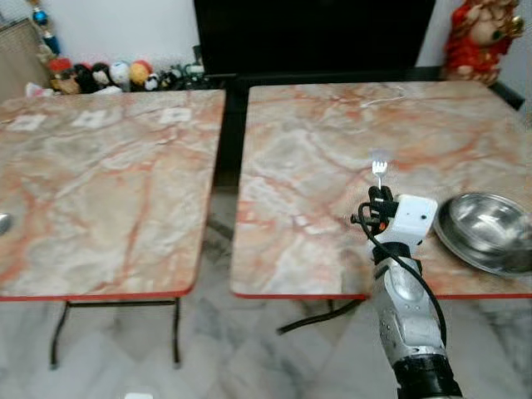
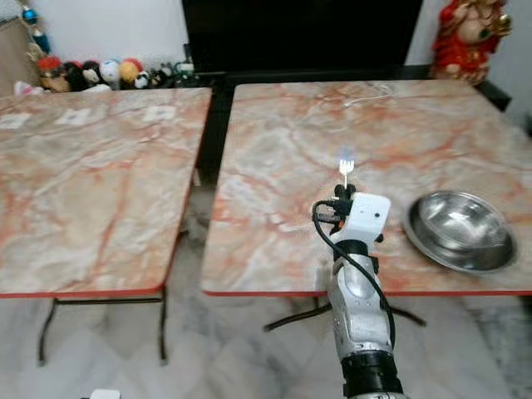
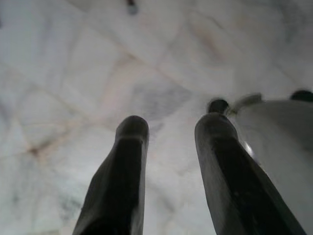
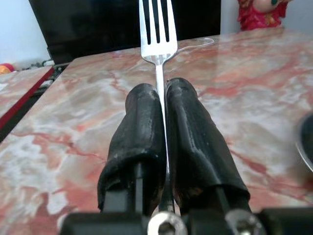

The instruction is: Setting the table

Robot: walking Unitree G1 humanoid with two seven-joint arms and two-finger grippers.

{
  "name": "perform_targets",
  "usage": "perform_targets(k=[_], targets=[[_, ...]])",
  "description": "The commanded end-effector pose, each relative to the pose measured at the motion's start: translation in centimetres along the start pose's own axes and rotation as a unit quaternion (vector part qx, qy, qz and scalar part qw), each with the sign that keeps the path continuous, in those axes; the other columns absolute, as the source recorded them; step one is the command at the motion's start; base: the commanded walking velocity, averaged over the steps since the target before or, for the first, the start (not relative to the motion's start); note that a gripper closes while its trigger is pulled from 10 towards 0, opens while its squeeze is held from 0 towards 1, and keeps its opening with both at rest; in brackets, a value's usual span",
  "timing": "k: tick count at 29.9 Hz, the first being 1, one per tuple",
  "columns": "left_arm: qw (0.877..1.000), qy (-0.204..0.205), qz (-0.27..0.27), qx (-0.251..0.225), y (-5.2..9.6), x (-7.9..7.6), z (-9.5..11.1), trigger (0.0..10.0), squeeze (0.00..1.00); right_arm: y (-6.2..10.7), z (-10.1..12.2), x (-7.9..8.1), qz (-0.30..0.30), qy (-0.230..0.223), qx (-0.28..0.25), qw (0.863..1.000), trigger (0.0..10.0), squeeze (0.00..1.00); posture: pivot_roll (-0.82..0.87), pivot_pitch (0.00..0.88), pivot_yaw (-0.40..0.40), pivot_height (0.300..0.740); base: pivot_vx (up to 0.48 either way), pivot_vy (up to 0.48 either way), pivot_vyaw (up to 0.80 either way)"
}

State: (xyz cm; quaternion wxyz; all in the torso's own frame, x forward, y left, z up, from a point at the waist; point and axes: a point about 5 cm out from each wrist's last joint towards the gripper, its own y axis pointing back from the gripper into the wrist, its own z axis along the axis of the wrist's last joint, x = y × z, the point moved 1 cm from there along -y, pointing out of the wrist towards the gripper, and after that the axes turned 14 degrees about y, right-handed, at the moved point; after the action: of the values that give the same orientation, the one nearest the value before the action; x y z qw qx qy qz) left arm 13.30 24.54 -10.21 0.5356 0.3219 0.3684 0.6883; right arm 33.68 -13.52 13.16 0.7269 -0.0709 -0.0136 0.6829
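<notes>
Silver tines are sticking straight out past the right gripper [image 4: 164, 90], whose two black fingers [image 4: 139, 127] are pressing together on the fork [image 4: 157, 29] by its thin handle. The gripper is hovering over the right-hand marble table [image 1: 316, 158], holding the fork above the tabletop and just to the robot's left of the steel bowl [image 1: 486, 231], apart from it. The right wrist view is showing the pinch close up, with four tines countable, while the head views are giving the wider layout: two marble-topped tables side by side, one bowl, one fork. The left gripper [image 3: 168, 132] is hanging over the pale marble floor [image 3: 73, 73], its two fingers spread with floor showing between them.
</notes>
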Motion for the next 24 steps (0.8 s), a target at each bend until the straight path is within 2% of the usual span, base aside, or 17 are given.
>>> perform_targets(k=[1, 11, 18, 20, 24], targets=[[1.0, -0.002, 0.006, 0.001, 0.0, 0.4, 0.0, 10.0, 0.0, -0.4, 0.5, -0.4, -0.005, 0.008, -0.008, 1.0, 10.0, 0.0, -0.12, 0.0, 0.043, 0.74, 0.0, -0.446, 0.0], [1.0, -0.004, 0.004, 0.002, 0.0, 0.0, 0.0, 10.0, 0.0, -0.6, 0.6, -1.6, -0.025, 0.016, -0.009, 1.0, 10.0, 0.0, -0.12, 0.0, 0.047, 0.74, 0.0, -0.446, 0.0], [1.0, -0.004, 0.012, -0.002, 0.1, 1.4, 0.4, 10.0, 0.0, -0.8, 0.5, -2.6, -0.045, 0.023, -0.005, 0.999, 10.0, 0.0, -0.12, 0.0, 0.051, 0.74, 0.0, -0.446, 0.0], [1.0, 0.001, 0.016, -0.002, 0.1, 1.6, 0.5, 10.0, 0.0, -0.8, 0.5, -2.9, -0.049, 0.027, -0.006, 0.998, 10.0, 0.0, -0.12, 0.0, 0.051, 0.74, 0.0, 0.0, 0.0], [1.0, -0.001, 0.013, -0.01, 0.0, 1.0, 1.0, 10.0, 0.0, -1.0, 0.4, -3.7, -0.06, 0.034, -0.001, 0.998, 10.0, 0.0, -0.12, 0.0, 0.052, 0.74, 0.0, 0.0, 0.0]])
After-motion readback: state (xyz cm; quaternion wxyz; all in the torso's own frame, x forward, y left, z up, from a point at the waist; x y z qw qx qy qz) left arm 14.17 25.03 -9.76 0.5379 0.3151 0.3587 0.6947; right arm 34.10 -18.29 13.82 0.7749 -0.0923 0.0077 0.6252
